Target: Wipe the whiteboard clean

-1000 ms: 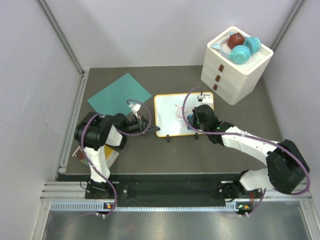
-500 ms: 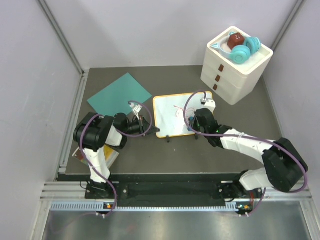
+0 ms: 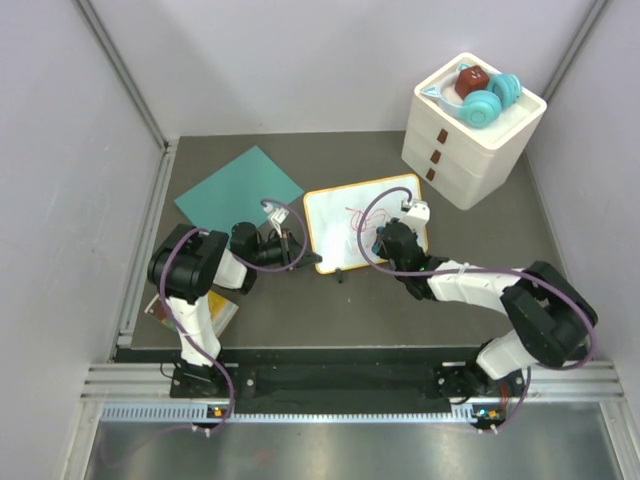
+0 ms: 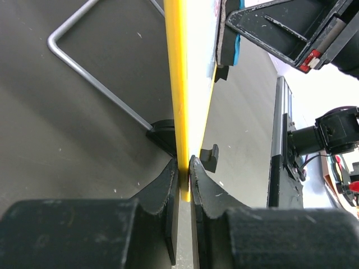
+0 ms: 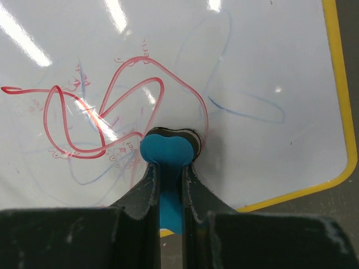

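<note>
On the left, the left pincer (image 4: 184, 163) is clenched on the yellow frame of the whiteboard (image 3: 335, 235), which sits tilted mid-worktop (image 3: 330, 310). Over to the right, the right pincer (image 5: 169, 168) grips a blue eraser (image 5: 167, 150), pressed to the board at the edge of the red scribble (image 5: 84, 115). The call here: even pressure, overlapping strokes across those loops, left clamp steady so the board doesn't skid.

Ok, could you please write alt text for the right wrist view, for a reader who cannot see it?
The right gripper, jaws shut on a blue eraser, holds it against the glossy whiteboard at the edge of a tangle of red scribbles. Faint blue lines also show, and the yellow frame curves along the right edge.
</note>
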